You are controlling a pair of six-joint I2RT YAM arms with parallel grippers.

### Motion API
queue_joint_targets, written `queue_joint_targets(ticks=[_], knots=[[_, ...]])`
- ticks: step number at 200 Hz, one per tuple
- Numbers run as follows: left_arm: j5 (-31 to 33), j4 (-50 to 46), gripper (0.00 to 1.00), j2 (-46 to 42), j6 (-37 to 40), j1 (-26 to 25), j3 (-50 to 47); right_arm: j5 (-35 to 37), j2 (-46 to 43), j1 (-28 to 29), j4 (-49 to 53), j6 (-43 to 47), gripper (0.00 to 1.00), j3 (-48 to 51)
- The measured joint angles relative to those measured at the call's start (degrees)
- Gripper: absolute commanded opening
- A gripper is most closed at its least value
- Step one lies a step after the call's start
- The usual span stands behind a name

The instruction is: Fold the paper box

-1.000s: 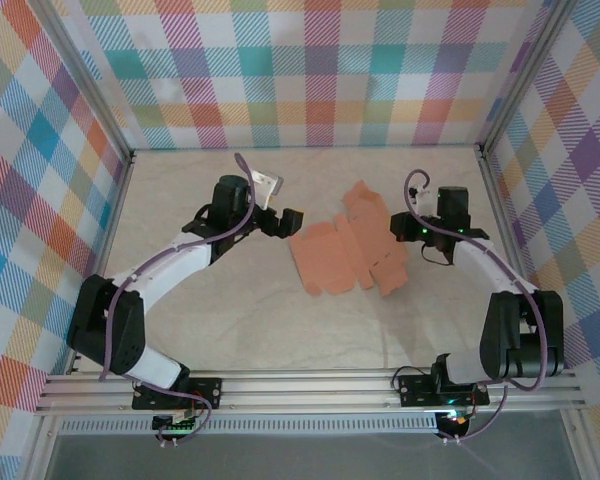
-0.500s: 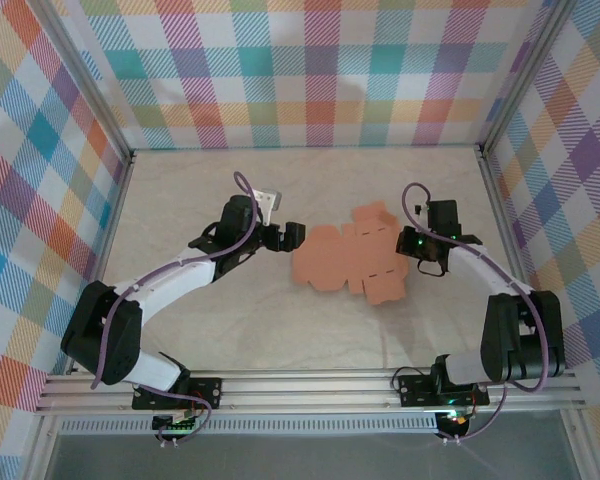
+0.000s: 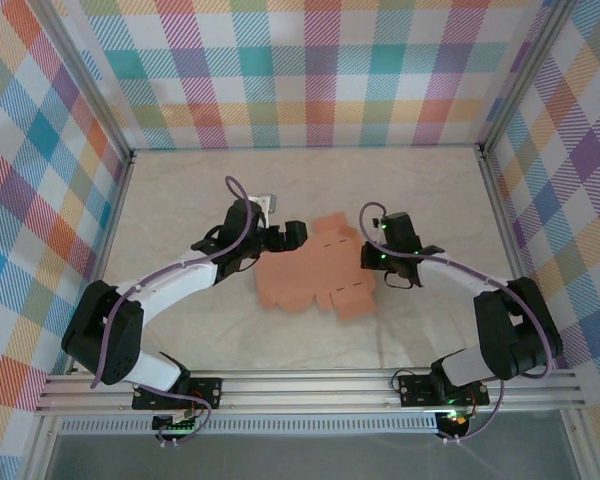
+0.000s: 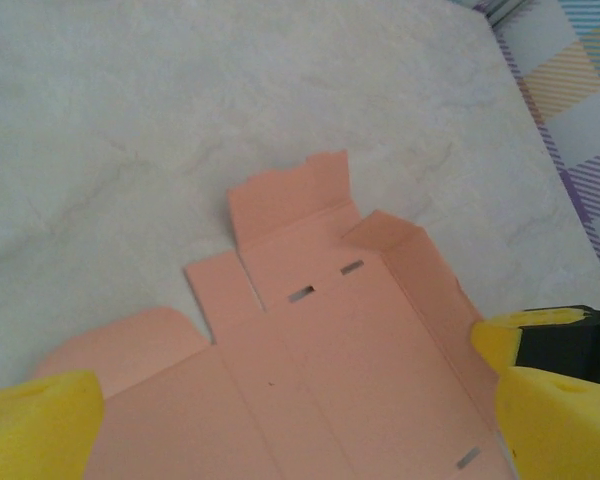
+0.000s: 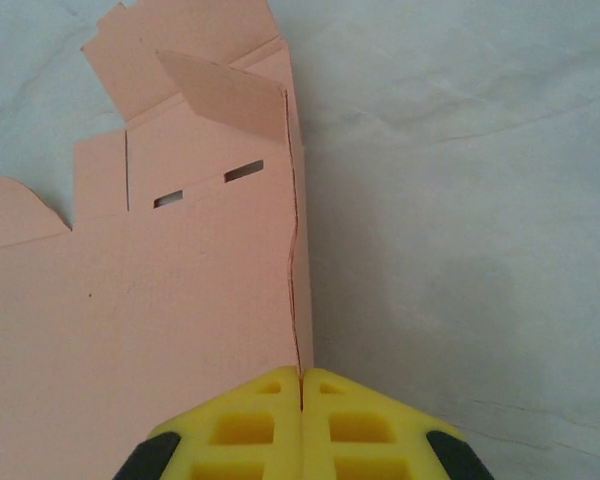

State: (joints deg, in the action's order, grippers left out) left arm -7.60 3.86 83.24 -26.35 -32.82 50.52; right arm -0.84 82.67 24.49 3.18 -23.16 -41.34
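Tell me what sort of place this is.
Probably a robot test booth: colourful plaid-patterned walls on three sides, a pale marble-look tabletop, and a grooved aluminium rail at the near edge carrying the white-and-black left arm and right arm.

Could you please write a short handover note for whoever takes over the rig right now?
Left gripper: open, poised above the paper box, holding nothing.
Right gripper: shut on the box's raised side flap.
Box: a mostly flat sheet in the middle of the table.
Done: one side flap and an end tab lifted.
Left: fold the other panels, tuck the tabs.
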Motion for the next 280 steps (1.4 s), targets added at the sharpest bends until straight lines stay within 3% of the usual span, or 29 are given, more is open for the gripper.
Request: queue_joint_targets(ticks=[27,56,82,160,186,238,280], knots=[[-0.44,-1.36,0.81,2.16,-5.38,-1.51,-1.27,4.98,0.92,4.15,-2.75,0.35,0.00,1.03],[-0.31,-2.86,0.58,6.08,-9.40,-2.73,-1.31,9.57,2.12,5.77,-5.35,1.88,0.00,2.14],[0.46,-4.11,0.47,8.52,-12.00,-3.43,-1.31,13.68,3.72,7.45,-6.32,3.74,0.00,2.19],[1.31,-4.83,0.43,13.60,-15.06,-3.48,-1.31,31.43,11.61,16.50,-3.30,6.03,0.00,-4.15],[1.33,-4.81,0.44,13.77,-15.04,-3.48,-1.31,33.22,12.68,17.55,-3.06,5.81,0.00,-5.16],[2.80,-5.38,0.44,13.79,-14.56,-3.48,-1.31,22.45,6.60,13.00,-3.91,4.17,0.43,-3.23],[3.82,-5.88,0.44,13.79,-13.44,-3.48,-1.33,13.29,3.72,6.97,-4.87,2.40,0.68,-3.19]])
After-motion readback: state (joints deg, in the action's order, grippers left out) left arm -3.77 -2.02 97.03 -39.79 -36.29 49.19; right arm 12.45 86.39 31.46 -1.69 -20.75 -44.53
